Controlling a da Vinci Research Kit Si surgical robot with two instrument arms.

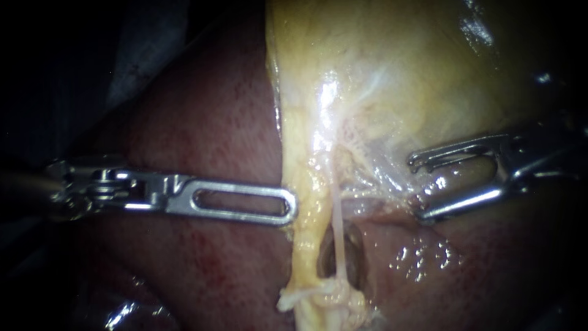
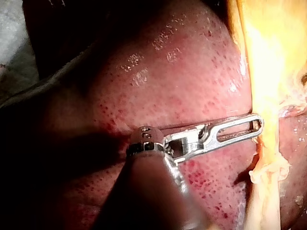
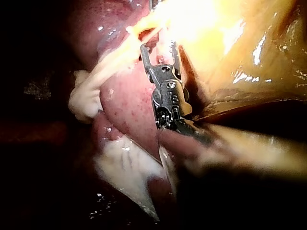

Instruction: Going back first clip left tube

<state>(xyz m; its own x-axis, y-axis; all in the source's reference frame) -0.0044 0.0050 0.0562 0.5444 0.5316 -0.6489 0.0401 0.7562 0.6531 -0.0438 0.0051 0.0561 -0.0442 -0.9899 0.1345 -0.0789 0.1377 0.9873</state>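
The left tube (image 1: 301, 245) (image 2: 268, 143), a thick yellow strand, runs down from the gallbladder (image 1: 398, 61) straight across the tip of the left instrument (image 1: 290, 205) (image 2: 257, 125). That instrument's slotted jaws lie together with nothing between them, and their tip touches the near edge of the tube. The liver (image 1: 202, 122) (image 2: 182, 86) lies under its shaft. Just beyond the tube, on the side away from the left instrument, hangs a thin tube (image 1: 335, 208). Beyond that is the right instrument (image 1: 418, 187) (image 3: 158, 47), its jaws standing well apart. Glistening membrane lies in the gap, gripped by neither jaw. Its tips point toward the two tubes without reaching them.
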